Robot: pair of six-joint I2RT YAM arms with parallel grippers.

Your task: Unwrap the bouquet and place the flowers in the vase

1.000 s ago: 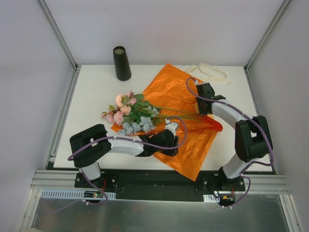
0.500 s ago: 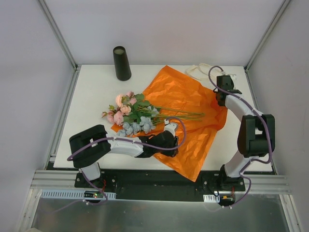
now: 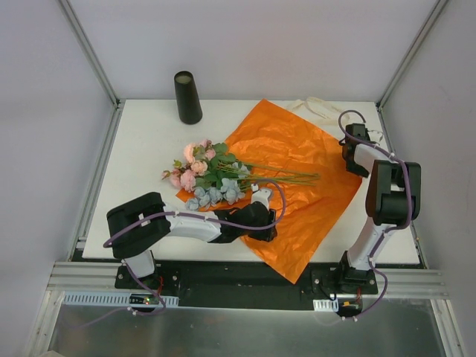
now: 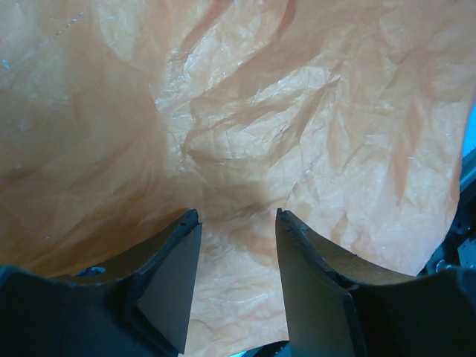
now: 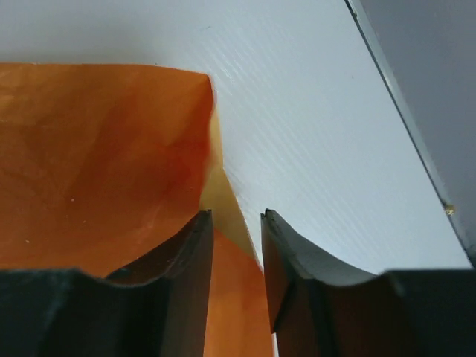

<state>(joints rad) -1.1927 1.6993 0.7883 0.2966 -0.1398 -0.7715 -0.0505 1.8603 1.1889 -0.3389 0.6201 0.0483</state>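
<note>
One claw [image 4: 236, 216] near the flowers [image 3: 210, 175]

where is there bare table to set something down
Bare table lies along the left side, between the black vase, the flowers and the left edge; a smaller patch sits between the vase and the orange paper. Centre and right are crowded: paper, cream ribbon. The left arm covers the near left.

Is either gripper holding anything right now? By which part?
Nothing looks held. The left gripper is open over the paper. The right gripper is parted at the paper's right edge, not clamped.
</note>
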